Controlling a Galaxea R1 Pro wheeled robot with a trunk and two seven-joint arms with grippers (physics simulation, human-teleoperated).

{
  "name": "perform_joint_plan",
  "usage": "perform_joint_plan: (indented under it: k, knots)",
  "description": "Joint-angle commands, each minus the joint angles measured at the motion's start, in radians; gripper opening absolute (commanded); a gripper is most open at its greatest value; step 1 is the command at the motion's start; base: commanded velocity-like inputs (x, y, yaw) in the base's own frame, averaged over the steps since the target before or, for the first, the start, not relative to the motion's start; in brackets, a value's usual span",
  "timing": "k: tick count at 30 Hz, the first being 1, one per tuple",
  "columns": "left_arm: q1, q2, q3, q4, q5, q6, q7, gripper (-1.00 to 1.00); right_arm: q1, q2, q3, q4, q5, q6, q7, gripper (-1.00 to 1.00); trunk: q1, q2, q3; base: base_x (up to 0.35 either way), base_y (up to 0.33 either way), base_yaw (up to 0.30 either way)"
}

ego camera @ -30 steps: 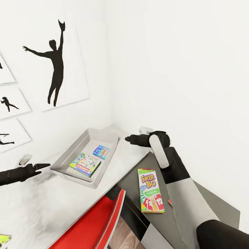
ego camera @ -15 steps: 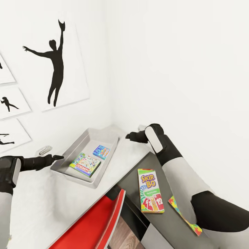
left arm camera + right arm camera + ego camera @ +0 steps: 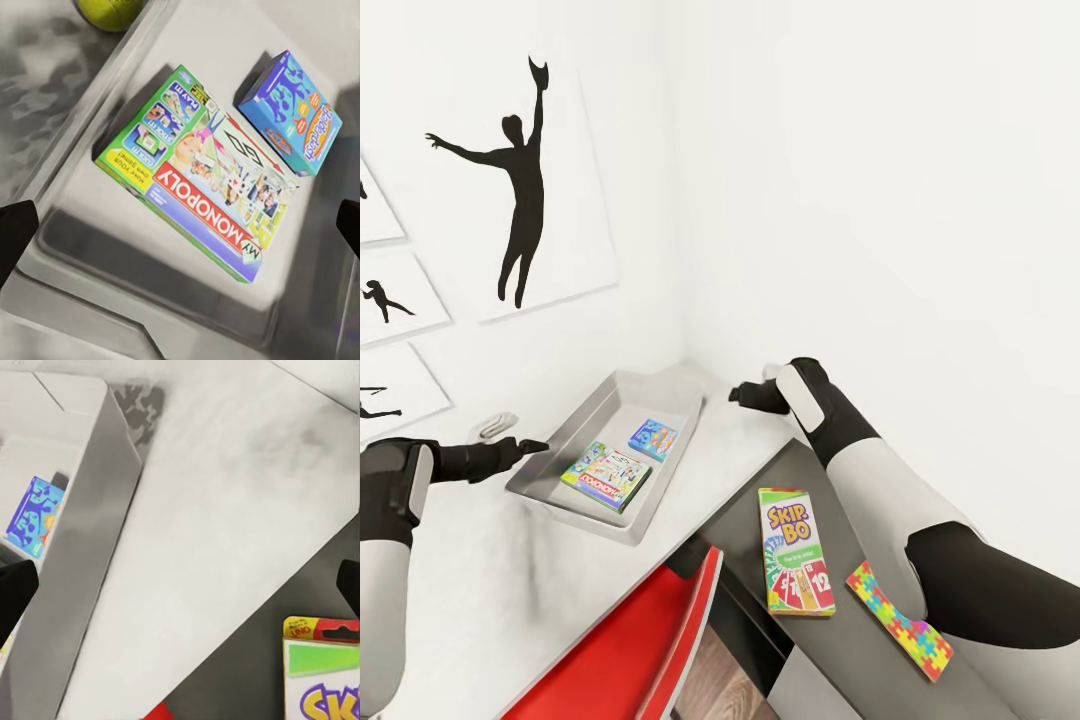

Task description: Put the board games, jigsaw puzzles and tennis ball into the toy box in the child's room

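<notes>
Grey and shallow, the toy box (image 3: 565, 440) sits on the pale surface (image 3: 710, 455) and already holds 2 board games: the Monopoly box (image 3: 202, 176) and the blue box (image 3: 292, 112), both lying flat just below the left gripper (image 3: 180, 225). That gripper hovers at the box's near rim with its fingers spread and nothing between them. A tennis ball (image 3: 112, 9) rests on the surface just beyond the box wall, ahead of the left gripper. The right gripper (image 3: 180, 585) is likewise released and empty, poised over the surface beside the box's long side wall. The Skip-Bo box (image 3: 795, 550) lies on the dark lower section, back toward the robot from it, with 1 jigsaw puzzle (image 3: 900, 620) beside it. A clean pickup probably means lowering squarely over the Skip-Bo box's narrow sides before closing.
</notes>
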Motion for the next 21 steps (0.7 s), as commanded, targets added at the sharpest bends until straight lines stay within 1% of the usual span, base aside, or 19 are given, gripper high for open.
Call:
perform_joint_plan:
  k: [1, 21]
  knots:
    - [-0.002, 0.0, 0.002, -0.001, -0.009, 0.004, -0.009, 1.0, -0.001, 0.0, 0.004, -0.006, -0.01, 0.002, -0.009, 1.0, 0.001, -0.002, -0.002, 0.0, 0.0, 0.0]
    - [-0.002, 0.005, 0.004, 0.0, -0.001, 0.004, -0.015, 1.0, 0.001, 0.0, 0.009, -0.016, -0.009, 0.002, -0.005, 1.0, 0.001, -0.002, -0.002, -0.001, 0.0, 0.0]
